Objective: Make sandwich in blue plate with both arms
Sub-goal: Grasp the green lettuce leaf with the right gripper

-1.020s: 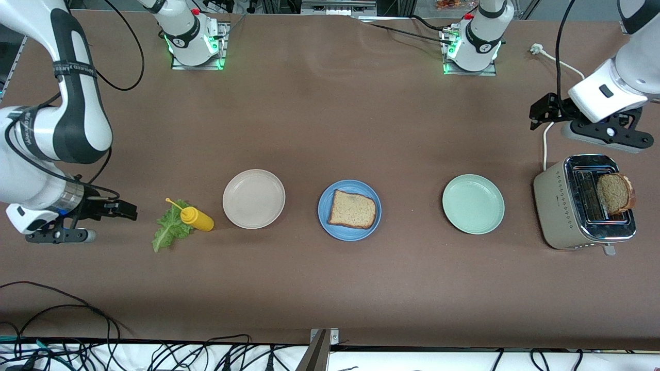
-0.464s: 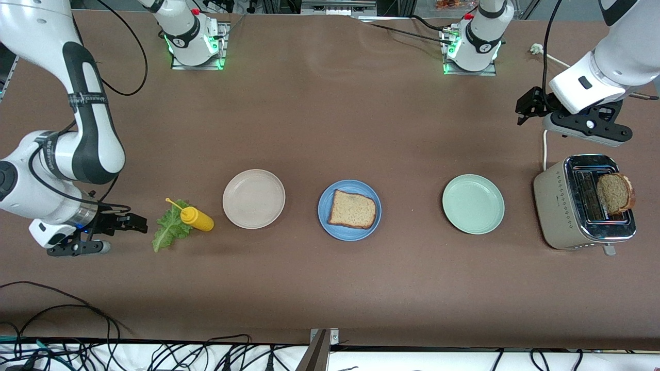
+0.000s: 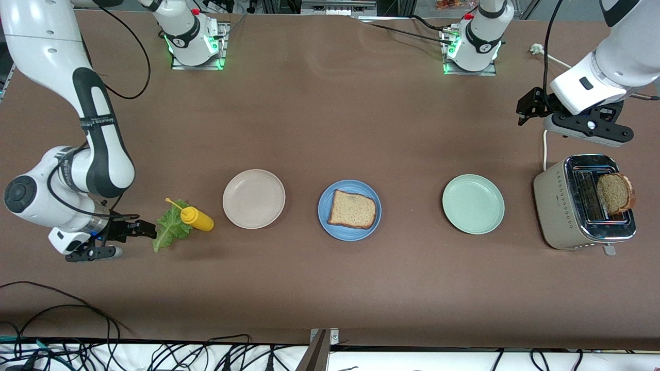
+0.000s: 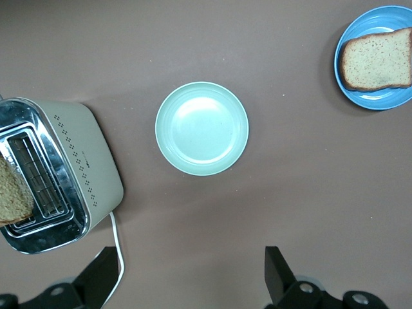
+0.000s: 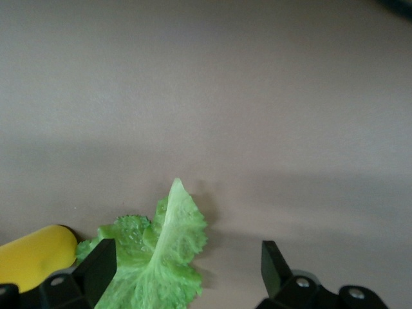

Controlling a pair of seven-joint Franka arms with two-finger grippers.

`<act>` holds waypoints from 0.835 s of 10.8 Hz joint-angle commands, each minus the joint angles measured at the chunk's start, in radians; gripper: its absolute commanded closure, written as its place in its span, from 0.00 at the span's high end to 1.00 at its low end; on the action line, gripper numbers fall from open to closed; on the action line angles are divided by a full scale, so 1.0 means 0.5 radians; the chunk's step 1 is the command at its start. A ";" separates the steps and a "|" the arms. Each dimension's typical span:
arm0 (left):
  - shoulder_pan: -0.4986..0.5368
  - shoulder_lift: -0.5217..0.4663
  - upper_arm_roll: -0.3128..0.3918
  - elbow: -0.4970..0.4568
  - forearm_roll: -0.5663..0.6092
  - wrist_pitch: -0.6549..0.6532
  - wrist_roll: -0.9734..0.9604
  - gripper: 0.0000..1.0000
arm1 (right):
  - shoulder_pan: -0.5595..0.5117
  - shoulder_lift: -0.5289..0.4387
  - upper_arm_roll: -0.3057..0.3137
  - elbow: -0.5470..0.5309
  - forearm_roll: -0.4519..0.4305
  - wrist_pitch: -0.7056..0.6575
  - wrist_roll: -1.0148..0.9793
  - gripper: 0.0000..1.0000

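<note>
Bread slice (image 3: 352, 209) on blue plate (image 3: 326, 223)

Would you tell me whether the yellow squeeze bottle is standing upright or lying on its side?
Lying on its side. The yellow bottle rests lengthwise on the table, partly on the lettuce leaf, its nozzle pointing toward the right arm's end.

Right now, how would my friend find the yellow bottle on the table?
Start at the row of three plates: the blue plate holds bread, the beige plate sits beside it. Next along, toward the right arm's end, the yellow bottle lies on a lettuce leaf. It is the only yellow thing.
</note>
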 commanded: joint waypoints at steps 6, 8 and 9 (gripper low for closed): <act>0.028 0.006 -0.001 0.023 -0.020 -0.018 0.010 1.00 | -0.005 0.191 0.084 0.019 0.109 0.145 -0.065 1.00; 0.028 0.003 -0.001 0.023 -0.020 -0.021 0.010 1.00 | -0.002 0.215 0.099 0.007 0.109 0.188 -0.068 1.00; 0.028 0.006 -0.001 0.023 -0.020 -0.021 0.013 1.00 | -0.005 0.222 0.099 0.010 0.109 0.188 -0.068 0.97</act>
